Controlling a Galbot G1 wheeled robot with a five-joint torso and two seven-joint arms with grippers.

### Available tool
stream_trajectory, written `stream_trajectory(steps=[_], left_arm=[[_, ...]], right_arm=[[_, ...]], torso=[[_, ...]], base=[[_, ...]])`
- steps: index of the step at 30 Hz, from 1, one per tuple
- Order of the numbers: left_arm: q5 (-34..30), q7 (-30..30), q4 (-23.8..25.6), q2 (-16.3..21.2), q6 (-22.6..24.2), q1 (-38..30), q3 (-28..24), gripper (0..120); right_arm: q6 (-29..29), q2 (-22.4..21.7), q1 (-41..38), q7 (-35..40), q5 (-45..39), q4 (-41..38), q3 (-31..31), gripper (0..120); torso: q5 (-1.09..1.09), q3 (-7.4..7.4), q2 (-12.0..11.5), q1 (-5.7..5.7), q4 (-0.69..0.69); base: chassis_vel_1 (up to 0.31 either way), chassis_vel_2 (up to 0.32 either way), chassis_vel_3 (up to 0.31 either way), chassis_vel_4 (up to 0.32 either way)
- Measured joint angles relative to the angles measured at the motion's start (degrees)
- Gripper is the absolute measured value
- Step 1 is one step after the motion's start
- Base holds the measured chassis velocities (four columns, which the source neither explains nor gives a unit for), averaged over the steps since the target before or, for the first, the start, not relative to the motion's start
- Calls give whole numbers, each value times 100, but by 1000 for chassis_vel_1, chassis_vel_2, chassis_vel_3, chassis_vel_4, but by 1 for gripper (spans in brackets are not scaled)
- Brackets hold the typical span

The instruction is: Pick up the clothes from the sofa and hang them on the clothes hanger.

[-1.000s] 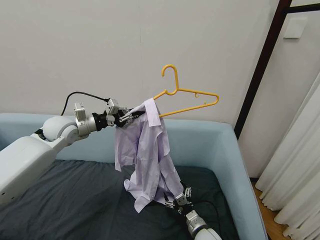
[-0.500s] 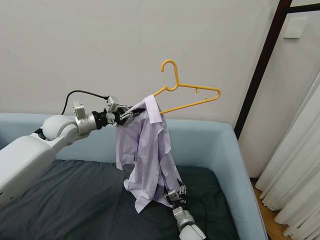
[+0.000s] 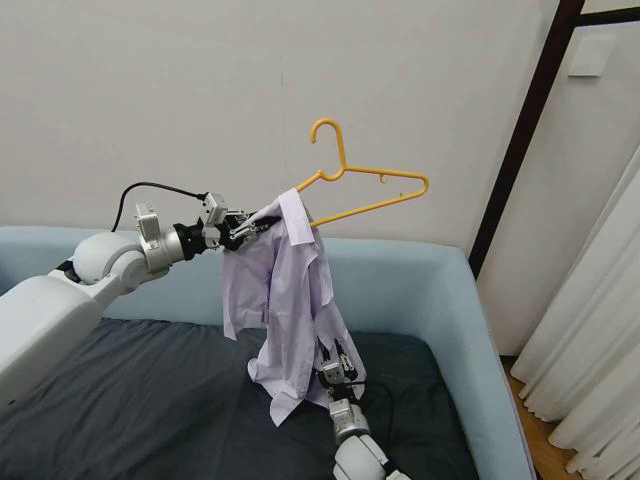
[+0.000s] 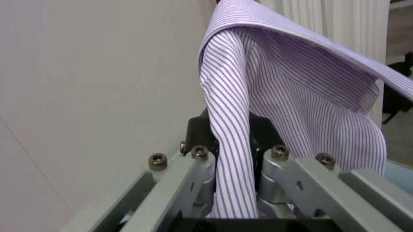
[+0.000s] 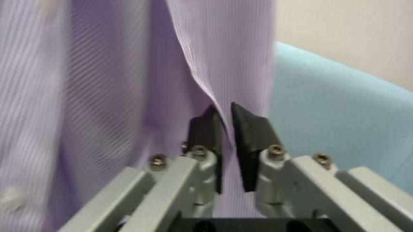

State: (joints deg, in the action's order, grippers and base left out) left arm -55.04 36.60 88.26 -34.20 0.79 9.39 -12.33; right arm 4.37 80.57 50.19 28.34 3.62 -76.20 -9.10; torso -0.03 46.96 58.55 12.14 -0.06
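A purple striped shirt point(image 3: 292, 300) hangs from one end of a yellow hanger point(image 3: 385, 180) held up in front of the wall. My left gripper point(image 3: 243, 228) is shut on the shirt's shoulder beside the collar; in the left wrist view the striped shirt point(image 4: 303, 92) runs down between the left gripper's point(image 4: 232, 150) pads. Low down, my right gripper point(image 3: 333, 366) is at the shirt's bottom hem. In the right wrist view the right gripper point(image 5: 227, 133) pinches a front edge of the shirt point(image 5: 110, 72) between its narrow jaws.
The sofa has a light blue padded wall point(image 3: 425, 290) and a dark grey seat cushion point(image 3: 120, 390) below the shirt. A dark door frame point(image 3: 520, 140) and white curtains point(image 3: 600, 370) stand to the right. A black cable point(image 3: 150, 190) loops above the left wrist.
The left arm has carried the shirt and hanger a little to the left. The right gripper has moved left and upward along the shirt's lower hem.
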Motion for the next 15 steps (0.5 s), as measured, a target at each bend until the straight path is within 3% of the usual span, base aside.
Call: stream_trajectory(steps=[3, 7, 10, 12, 15], left_arm=[[22, 3, -32, -44, -2, 9, 9, 6], [34, 4, -56, -106, -3, 10, 9, 6], [44, -3, -85, -209, -17, 12, 9, 6], [45, -7, -95, -219, -20, 12, 9, 6], [48, -15, -136, -252, -33, 11, 10, 6]], right_arm=[[46, -90, 8, -80, -106, -65, 128, 0], [80, -205, 28, -145, -377, -164, 235, 0], [403, -458, 117, -582, -1581, -557, 488, 0], [502, -496, 128, -728, -1805, -608, 536, 0], [930, -688, 147, -1489, -3333, -907, 775, 0]], torso=[[0, 0, 0, 0, 0], [1, 0, 0, 0, -1], [1, 0, 0, 0, -1], [1, 0, 0, 0, -1], [1, 0, 0, 0, -1]], base=[[0, 0, 0, 0], [0, 0, 0, 0], [0, 0, 0, 0], [0, 0, 0, 0], [0, 0, 0, 0]])
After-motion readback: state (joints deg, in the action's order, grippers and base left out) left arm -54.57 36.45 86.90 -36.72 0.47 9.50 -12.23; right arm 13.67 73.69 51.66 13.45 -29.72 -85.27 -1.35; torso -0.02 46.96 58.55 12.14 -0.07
